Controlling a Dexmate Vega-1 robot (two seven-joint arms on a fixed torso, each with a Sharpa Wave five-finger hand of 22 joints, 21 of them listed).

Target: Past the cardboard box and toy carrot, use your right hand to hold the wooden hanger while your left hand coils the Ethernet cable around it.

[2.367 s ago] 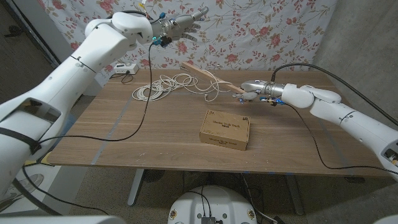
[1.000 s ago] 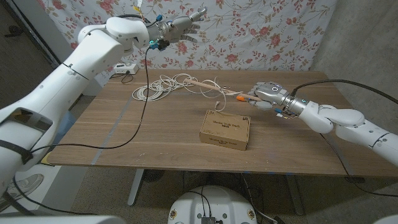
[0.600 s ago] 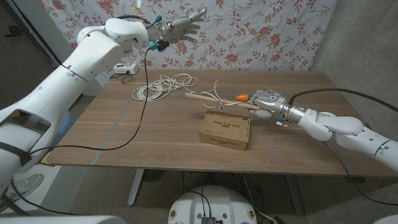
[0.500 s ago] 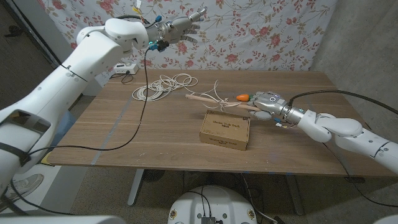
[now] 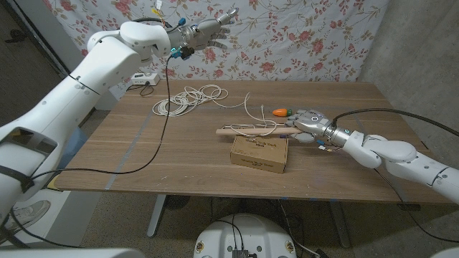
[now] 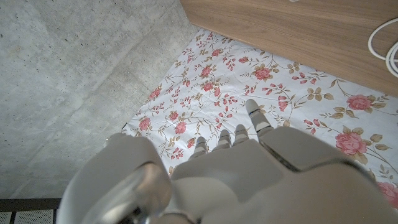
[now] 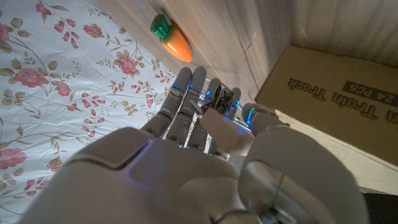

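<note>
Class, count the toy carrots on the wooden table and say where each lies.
1: the orange toy carrot lies beyond the brown cardboard box, beside the right hand.

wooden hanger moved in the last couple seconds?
Yes. The wooden hanger, held by the right hand, has come from beside the white cable coil toward the robot, now against the cardboard box's far edge.

Even, soft room light falls on the brown wooden table (image 5: 179, 154), bright, without glare. The tan cardboard box (image 5: 259, 151) casts a faint near-side shadow. Wrist views run dimmer; the pale robot right hand (image 7: 186, 155) looms blurred, blue-lit.
</note>
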